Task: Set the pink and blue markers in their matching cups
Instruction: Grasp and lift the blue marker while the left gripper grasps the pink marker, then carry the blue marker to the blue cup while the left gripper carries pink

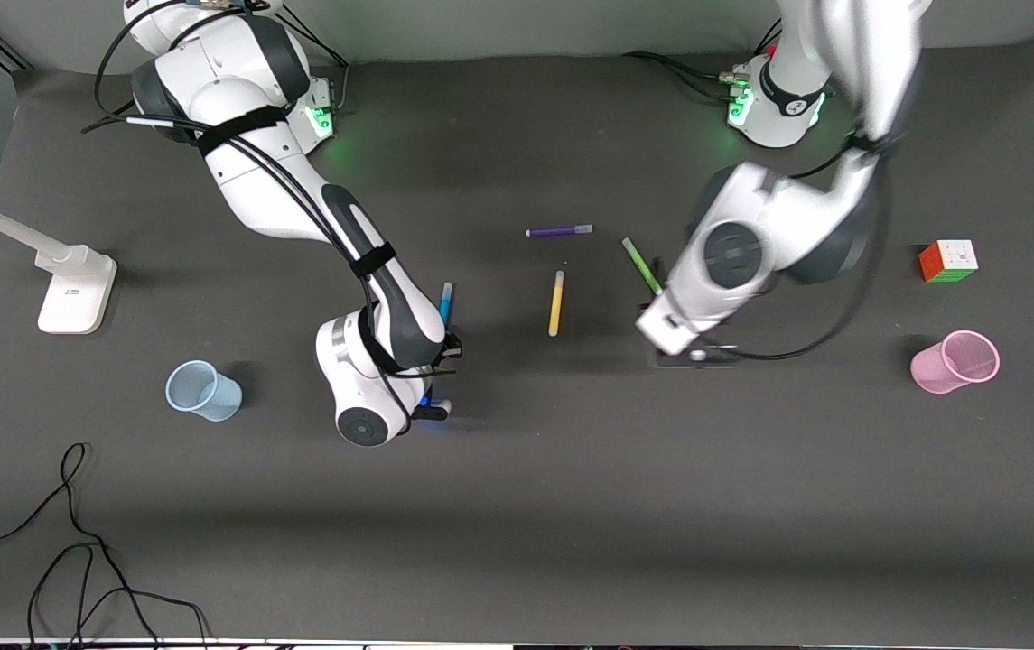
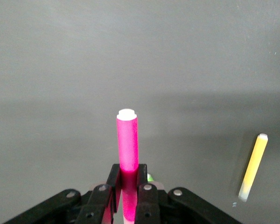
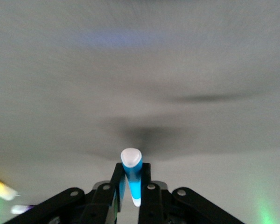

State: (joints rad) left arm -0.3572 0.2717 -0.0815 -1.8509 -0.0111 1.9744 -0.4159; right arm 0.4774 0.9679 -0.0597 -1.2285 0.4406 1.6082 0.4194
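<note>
Left end effector (image 2: 129, 193) clamps pink marker (image 2: 127, 142); right end effector (image 3: 132, 186) clamps blue marker (image 3: 132, 175). Two cups, three loose pens.

Left claw (image 2: 129, 198) and right claw (image 3: 132, 193) both clamped shut.

Purple pen (image 1: 559, 231), yellow pen (image 1: 556, 303), green pen (image 1: 641, 265) (all loose), puzzle cube (image 1: 948, 261)

Dark grey table (image 1: 517, 506) being occupied by purple pen (image 1: 559, 231) at upper centre, yellow pen (image 1: 556, 303) below it, green pen (image 1: 641, 265) alongside, blue cup (image 1: 202, 391) lower left, pink cup (image 1: 956, 362) and colour cube (image 1: 948, 261) at right, white stand (image 1: 74, 287) at left, black cables (image 1: 74, 551) at bottom left.
</note>
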